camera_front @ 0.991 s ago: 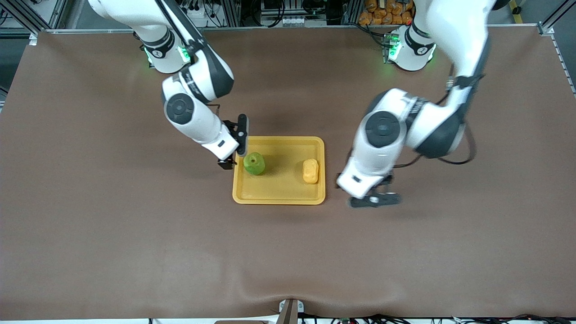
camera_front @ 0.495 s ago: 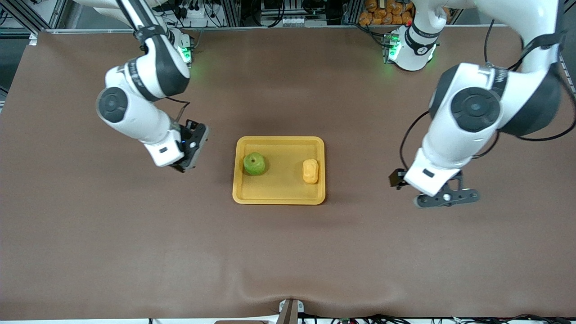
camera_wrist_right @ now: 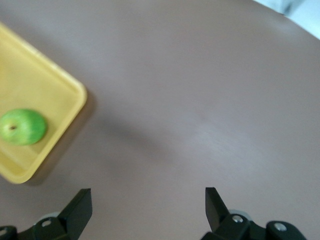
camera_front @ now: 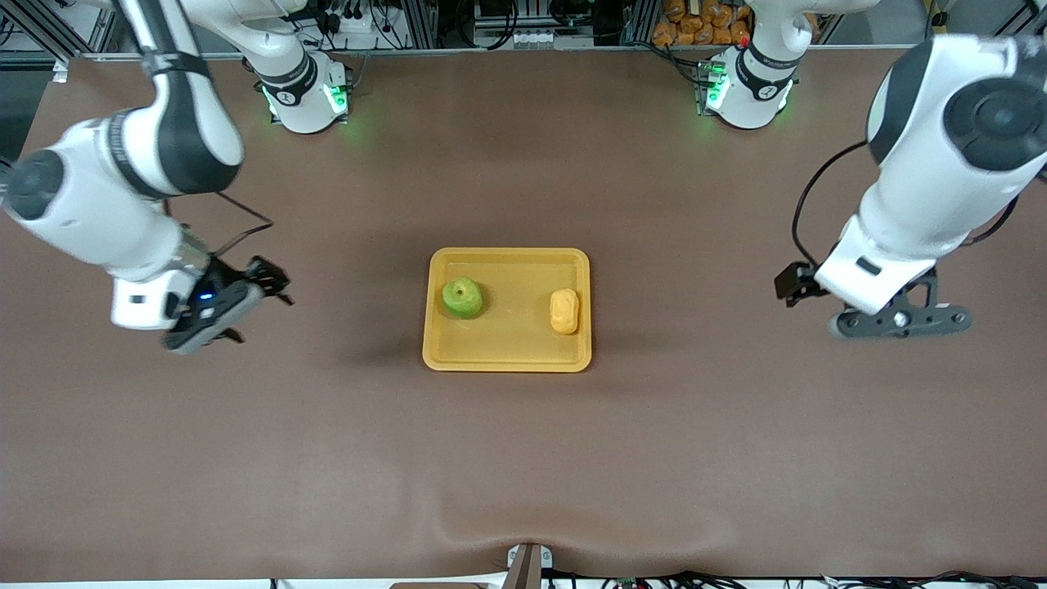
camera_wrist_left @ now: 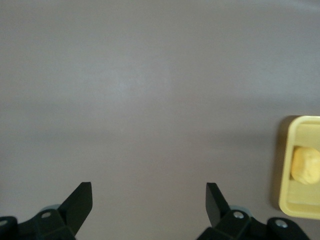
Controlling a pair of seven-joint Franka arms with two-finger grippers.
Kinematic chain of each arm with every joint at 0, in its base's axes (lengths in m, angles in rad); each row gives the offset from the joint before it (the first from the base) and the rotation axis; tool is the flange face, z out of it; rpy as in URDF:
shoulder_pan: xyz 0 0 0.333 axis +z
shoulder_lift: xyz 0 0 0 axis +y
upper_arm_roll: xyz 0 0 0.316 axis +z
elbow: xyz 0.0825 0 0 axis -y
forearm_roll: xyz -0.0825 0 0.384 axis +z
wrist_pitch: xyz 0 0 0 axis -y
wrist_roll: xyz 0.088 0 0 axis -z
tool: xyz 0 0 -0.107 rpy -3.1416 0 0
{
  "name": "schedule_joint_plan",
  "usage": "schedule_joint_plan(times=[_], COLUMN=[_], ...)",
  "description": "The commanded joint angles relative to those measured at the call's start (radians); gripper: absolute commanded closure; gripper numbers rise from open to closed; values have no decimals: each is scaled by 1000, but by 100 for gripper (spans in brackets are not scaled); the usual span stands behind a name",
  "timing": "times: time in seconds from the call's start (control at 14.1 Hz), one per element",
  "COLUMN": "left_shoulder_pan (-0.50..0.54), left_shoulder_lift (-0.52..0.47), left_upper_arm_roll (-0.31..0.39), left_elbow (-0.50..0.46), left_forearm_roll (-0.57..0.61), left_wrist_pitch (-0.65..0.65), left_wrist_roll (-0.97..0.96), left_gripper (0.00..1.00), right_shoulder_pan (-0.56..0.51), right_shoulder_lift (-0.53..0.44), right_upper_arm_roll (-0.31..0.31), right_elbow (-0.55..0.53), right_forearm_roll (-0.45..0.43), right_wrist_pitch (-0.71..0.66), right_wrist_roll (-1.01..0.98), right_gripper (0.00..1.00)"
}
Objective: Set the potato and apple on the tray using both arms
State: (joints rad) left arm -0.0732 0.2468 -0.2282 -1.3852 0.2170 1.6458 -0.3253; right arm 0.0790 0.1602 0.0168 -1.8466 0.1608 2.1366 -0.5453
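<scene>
The yellow-orange tray (camera_front: 511, 335) lies mid-table. On it rest the green apple (camera_front: 462, 298), toward the right arm's end, and the yellow-orange potato (camera_front: 564, 311), toward the left arm's end. My right gripper (camera_front: 192, 331) hangs open over bare mat well off the tray's apple end. My left gripper (camera_front: 806, 286) is open over bare mat off the potato end. The right wrist view has the open right gripper (camera_wrist_right: 148, 191), a tray (camera_wrist_right: 50, 85) corner and the apple (camera_wrist_right: 22, 127). The left wrist view has the open left gripper (camera_wrist_left: 148, 186), the tray's (camera_wrist_left: 286, 150) rim and the potato (camera_wrist_left: 306, 165).
A brown mat (camera_front: 523, 458) covers the whole table. Both arm bases (camera_front: 304, 90) (camera_front: 748, 86) glow green at the edge farthest from the front camera. Cables and orange items lie off the table past that edge.
Both arms have swung outward from the tray, each toward its own end of the table. Apple and potato have stayed put on the tray. Both grippers remain open.
</scene>
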Motion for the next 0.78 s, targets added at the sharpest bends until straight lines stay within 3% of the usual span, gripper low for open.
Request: schedule_joint_plan(times=[0.0,0.21,0.35,0.71], left_shoulder_pan=[88,122,54,15], left_shoulder_lift=[-66,-138,-202,-248], left_upper_arm_roll=[-13,15,113,162], left_elbow=[-24,-70,-125,-138], left_forearm_roll=[-95,-180,-182,-183], left_wrist_pitch=[-23,-49,-50,-95], left_wrist_roll=[34,135,138,138], left_gripper=[0,0,0,0], right_shoulder_pan=[-56,-65,-65,-132], right_shoulder_lift=[-27,-34,-39,-111], right_upper_arm_roll=[17,18,18,-8], right_elbow=[3,4,41,55], right_forearm_roll=[-50,-109,-112,-107], right_wrist_pitch=[-33,-94,-167,-256], right_wrist_roll=[164,425,591,624], right_gripper=[0,0,0,0])
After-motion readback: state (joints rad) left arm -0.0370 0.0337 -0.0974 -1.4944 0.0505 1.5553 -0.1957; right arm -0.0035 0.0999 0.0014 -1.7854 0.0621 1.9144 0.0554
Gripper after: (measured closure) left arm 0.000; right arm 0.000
